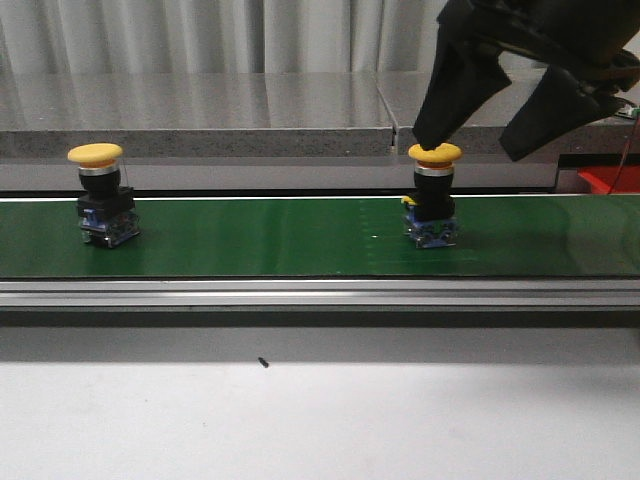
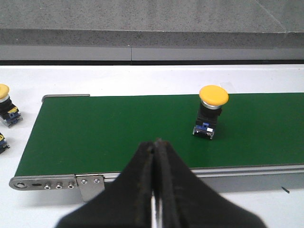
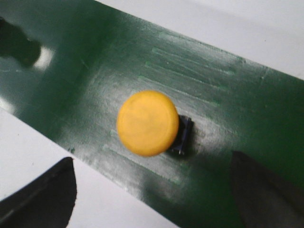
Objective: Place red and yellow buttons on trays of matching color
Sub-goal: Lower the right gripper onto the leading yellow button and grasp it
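Note:
Two yellow buttons stand upright on the green belt [image 1: 270,235], one at the left [image 1: 95,155] and one right of the middle [image 1: 435,153]. My right gripper [image 1: 470,143] is open, just above the right button, one finger touching or just behind its cap. In the right wrist view that button [image 3: 148,122] lies ahead of the open gripper [image 3: 152,199], its fingers [image 3: 42,194] wide apart. My left gripper [image 2: 156,143] is shut and empty over the belt's near edge, short of a yellow button [image 2: 213,95]. No red button shows.
More yellow buttons [image 2: 4,92] stand on the white table off the belt's end. A red object [image 1: 610,180] shows at the far right behind the belt. A grey ledge [image 1: 200,120] runs behind the belt. A small dark speck [image 1: 262,362] lies on the near table.

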Controlling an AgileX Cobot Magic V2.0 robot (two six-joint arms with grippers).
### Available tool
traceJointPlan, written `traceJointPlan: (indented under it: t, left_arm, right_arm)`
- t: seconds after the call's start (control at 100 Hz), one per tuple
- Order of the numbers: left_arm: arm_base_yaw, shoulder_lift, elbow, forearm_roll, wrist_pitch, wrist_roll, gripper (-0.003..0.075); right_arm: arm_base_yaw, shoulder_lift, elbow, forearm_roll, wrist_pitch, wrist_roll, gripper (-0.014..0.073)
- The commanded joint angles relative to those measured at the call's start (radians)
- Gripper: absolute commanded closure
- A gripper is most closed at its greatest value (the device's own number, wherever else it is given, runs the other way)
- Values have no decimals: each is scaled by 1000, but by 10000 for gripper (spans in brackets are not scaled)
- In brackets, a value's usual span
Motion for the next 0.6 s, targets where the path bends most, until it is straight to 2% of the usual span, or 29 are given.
traceJointPlan:
  t: [0.0, 0.25, 0.32, 0.51, 0.59]
  left_arm:
    - [-8, 3, -29, -24, -63, -5, 741]
    - [-8, 3, -29, -24, -63, -5, 741]
    - [-8, 3, -29, -24, -63, -5, 741]
    - [-8, 3, -29, -24, -63, -5, 741]
    - [-8, 3, -29, -24, -63, -5, 741]
  right_arm:
    - [2, 7, -56, -6, -69, -9, -52]
    - [2, 99, -102, -43, -88, -9, -36]
    - [2, 119, -110, -43, -87, -9, 22]
    - [1, 129, -118, -45, -67, -9, 283]
    - [1, 128, -132, -52, -30, -9, 309]
